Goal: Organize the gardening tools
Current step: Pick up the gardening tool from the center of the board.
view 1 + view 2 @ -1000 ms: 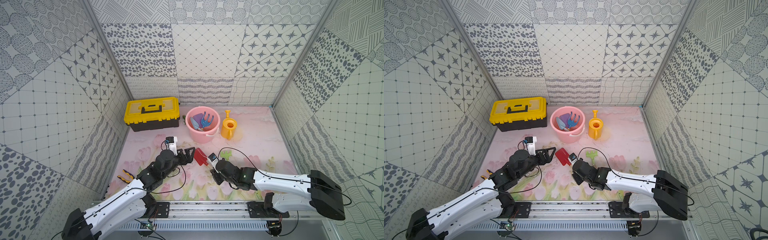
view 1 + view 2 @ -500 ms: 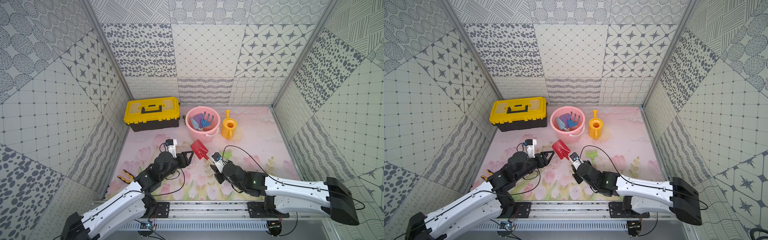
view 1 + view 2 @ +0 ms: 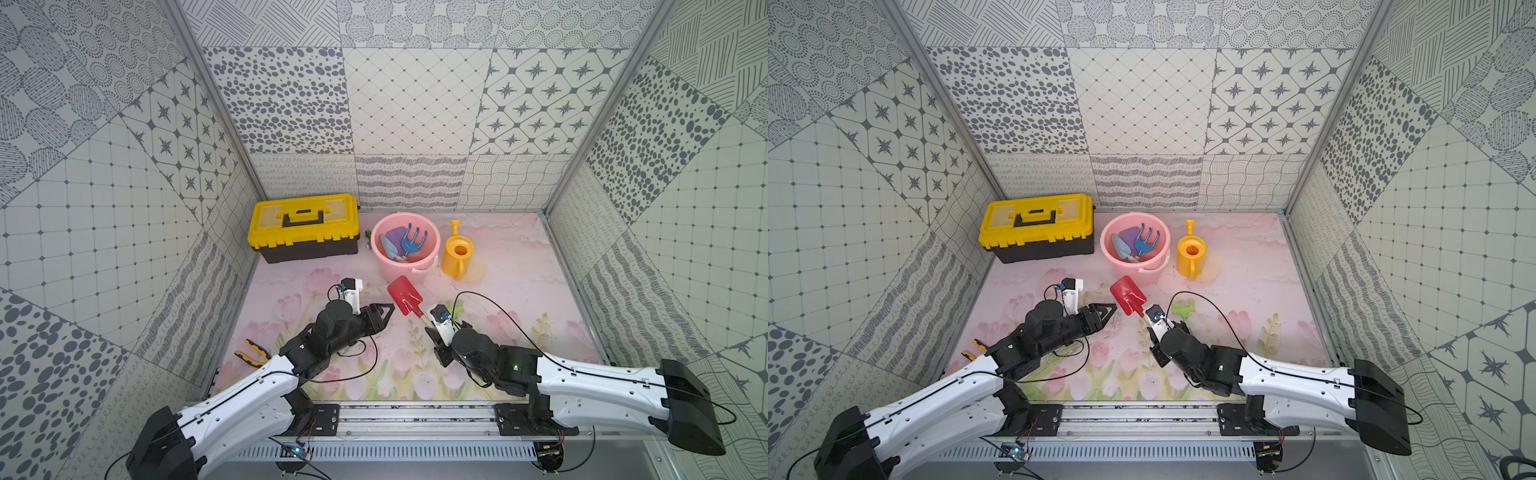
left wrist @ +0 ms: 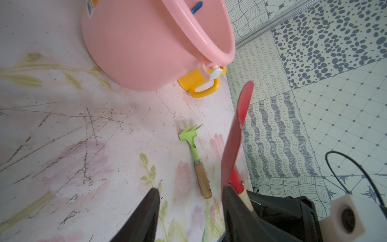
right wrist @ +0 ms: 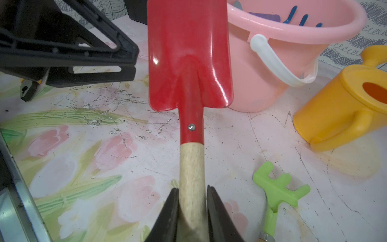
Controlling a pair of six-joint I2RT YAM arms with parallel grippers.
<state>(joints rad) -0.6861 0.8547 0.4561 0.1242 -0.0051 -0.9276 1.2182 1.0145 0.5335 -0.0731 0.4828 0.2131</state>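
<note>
garden tools (image 3: 404, 295) 5 | bucket (image 3: 395, 268) 1 | watering can (image 3: 457, 255) 1 | toolbox (image 3: 303, 226) 1 | pliers (image 3: 251, 351) 1

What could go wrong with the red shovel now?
The right hand pinches the red spade low on its wooden handle, so it might tilt or slip out. The left hand sits open right beside the blade and could bump it. The pink bucket is close ahead, so the blade might knock its rim instead of dropping in.

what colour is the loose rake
Light green rake, wooden handle; clearest in the left wrist view.
</note>
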